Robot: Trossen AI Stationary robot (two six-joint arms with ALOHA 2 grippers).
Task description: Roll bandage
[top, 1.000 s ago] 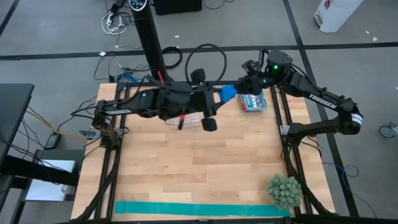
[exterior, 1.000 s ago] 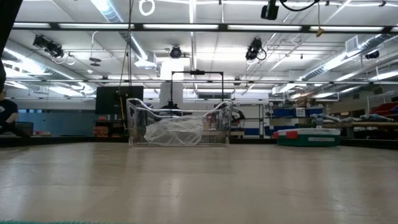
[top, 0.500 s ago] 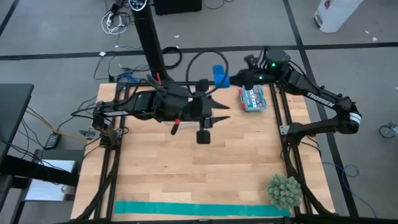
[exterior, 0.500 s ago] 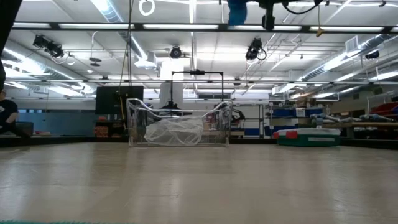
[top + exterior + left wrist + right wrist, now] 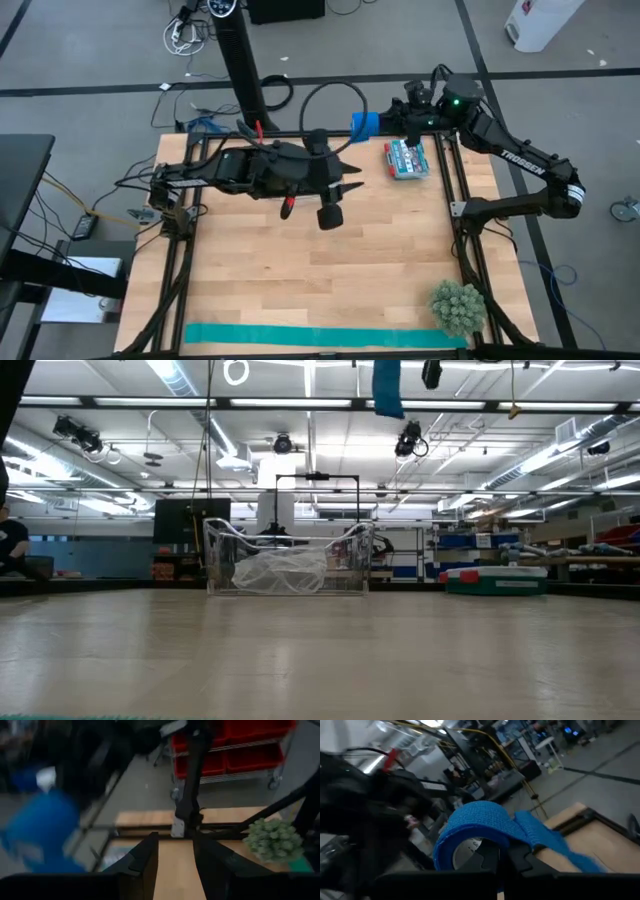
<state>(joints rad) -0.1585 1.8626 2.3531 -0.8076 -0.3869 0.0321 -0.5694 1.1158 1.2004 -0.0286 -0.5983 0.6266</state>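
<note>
Right gripper [image 5: 392, 124] is raised above the table's [image 5: 300, 280] far edge, fingers clamped on the bandage [image 5: 366, 125] — a blue roll with a loose tail, seen hanging high in the low view [image 5: 387, 388]. Left gripper [image 5: 345, 181] hovers over the table's far half, fingers [image 5: 142, 857] parted and holding nothing. A teal strip [image 5: 320, 337] lies along the near edge — beside a green plant [image 5: 458, 306].

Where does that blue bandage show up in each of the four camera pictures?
High view: the bandage sits at the table's far edge, in the right gripper.
Low view: a blue piece hangs at the top.
Left wrist view: a blue blur.
Right wrist view: a roll on the fingers.
Shared landmark: the green spiky ball, also in the left wrist view.
</note>
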